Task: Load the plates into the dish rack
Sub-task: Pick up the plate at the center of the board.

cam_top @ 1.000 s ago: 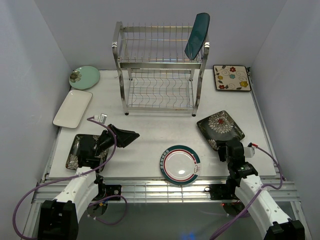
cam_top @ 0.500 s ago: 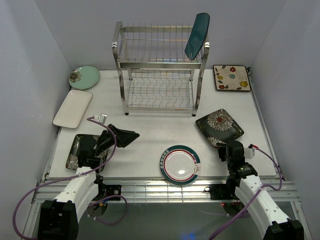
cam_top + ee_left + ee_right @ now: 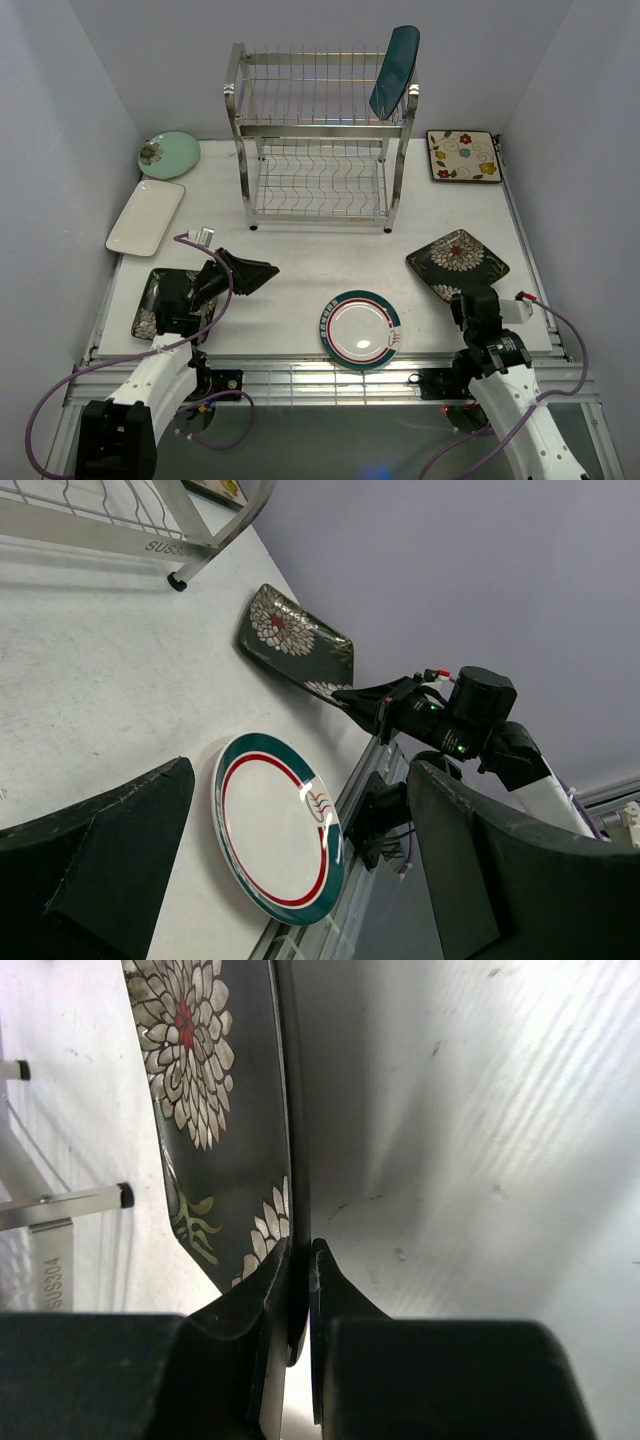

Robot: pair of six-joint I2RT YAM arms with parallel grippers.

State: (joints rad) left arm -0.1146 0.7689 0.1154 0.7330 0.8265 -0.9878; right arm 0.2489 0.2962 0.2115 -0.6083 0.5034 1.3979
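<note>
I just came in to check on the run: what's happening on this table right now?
The right gripper is shut on the near edge of a dark floral square plate, tilting it up off the table. The left gripper hangs open near the other dark floral plate. A teal plate stands in the top tier of the dish rack; the teal-rimmed plate, white rectangular plate, pale green plate and cream flowered plate lie on the table.
</note>
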